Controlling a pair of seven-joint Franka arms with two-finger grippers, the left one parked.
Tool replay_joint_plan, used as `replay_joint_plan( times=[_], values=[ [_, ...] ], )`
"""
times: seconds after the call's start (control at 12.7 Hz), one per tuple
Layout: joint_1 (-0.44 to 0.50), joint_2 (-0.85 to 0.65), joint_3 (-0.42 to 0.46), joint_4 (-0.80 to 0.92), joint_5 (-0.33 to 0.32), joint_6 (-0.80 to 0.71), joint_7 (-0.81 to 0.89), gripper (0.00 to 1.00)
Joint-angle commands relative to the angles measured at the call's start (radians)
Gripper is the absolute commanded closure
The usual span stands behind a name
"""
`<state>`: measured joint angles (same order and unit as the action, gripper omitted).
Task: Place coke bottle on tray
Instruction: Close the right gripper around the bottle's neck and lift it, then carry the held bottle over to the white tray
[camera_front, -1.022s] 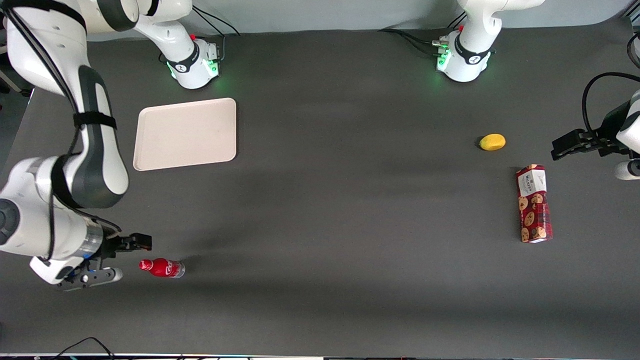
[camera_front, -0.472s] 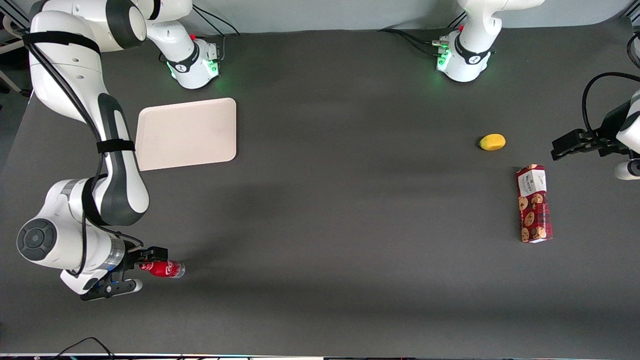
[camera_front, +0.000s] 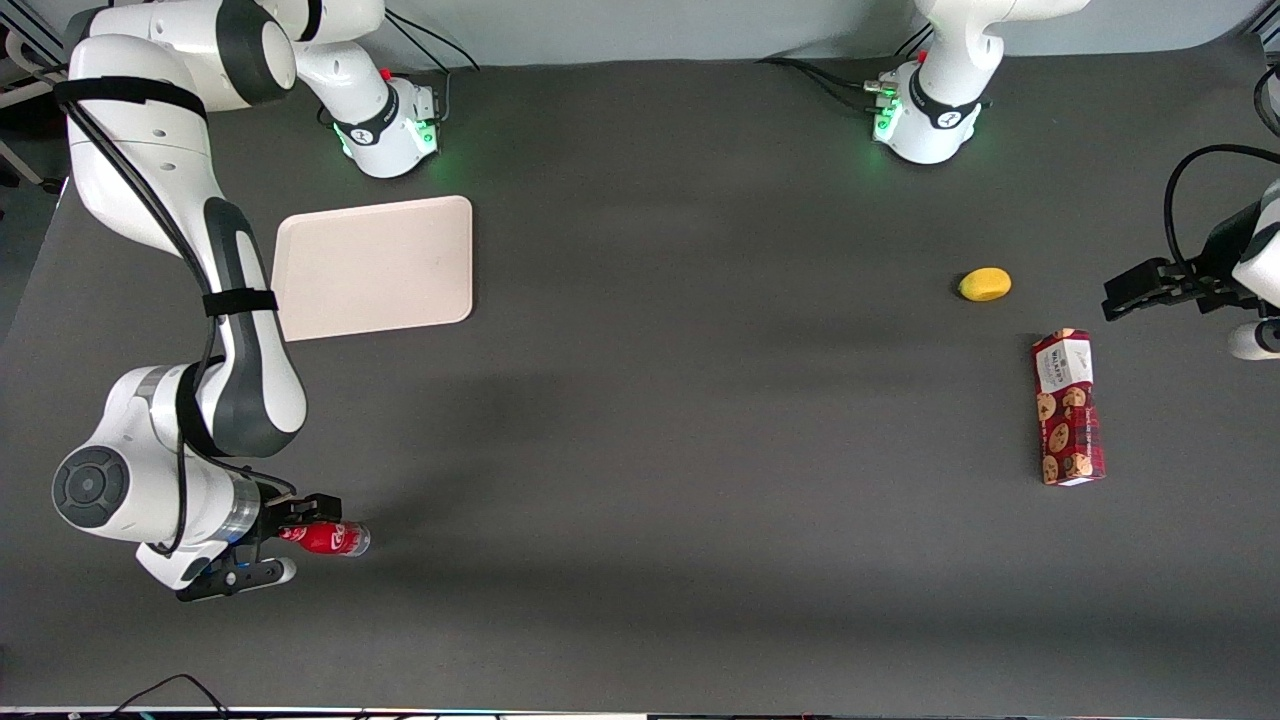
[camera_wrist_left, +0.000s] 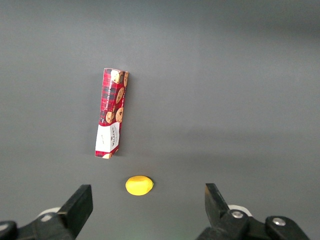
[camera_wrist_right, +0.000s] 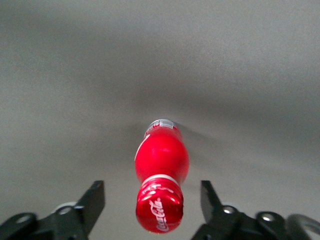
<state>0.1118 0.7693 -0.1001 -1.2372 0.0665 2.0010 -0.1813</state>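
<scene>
Gripper (camera_front: 290, 540) at coke bottle (camera_front: 330, 538) cap, jaws open astride, ungripped; bottle standing on bench (camera_front: 700, 450); grasp, lift, carry to tray (camera_front: 375, 265) left.

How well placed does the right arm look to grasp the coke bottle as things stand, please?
Probably well: the gripper is open at the cap end of the coke bottle, a finger on each side, with nothing between them.

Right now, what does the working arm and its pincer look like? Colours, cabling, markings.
Working arm: glossy white shell with dark grey joint sections and black straps holding a thin black cable along its links. Its base glows green and carries a small red part. The pincer, by the coke bottle cap, has black fingers on a white wrist.
</scene>
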Motion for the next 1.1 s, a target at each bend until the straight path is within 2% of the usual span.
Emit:
replay_joint_plan(
  times=[0.0, 0.24, 0.47, 0.71, 0.87, 1.02],
  values=[
    [-0.003, 0.019, -0.003, 0.039, 0.019, -0.002, -0.047, 0.46],
    [-0.003, 0.019, -0.003, 0.051, 0.018, -0.002, -0.061, 0.65],
    [-0.003, 0.013, -0.007, 0.067, 0.016, -0.008, -0.090, 0.97],
    [-0.004, -0.065, -0.012, 0.055, 0.024, -0.094, -0.106, 1.00],
    [-0.012, -0.138, -0.013, 0.036, 0.024, -0.257, -0.107, 1.00],
    [-0.015, -0.267, -0.015, -0.089, 0.012, -0.332, -0.107, 1.00]
  ],
)
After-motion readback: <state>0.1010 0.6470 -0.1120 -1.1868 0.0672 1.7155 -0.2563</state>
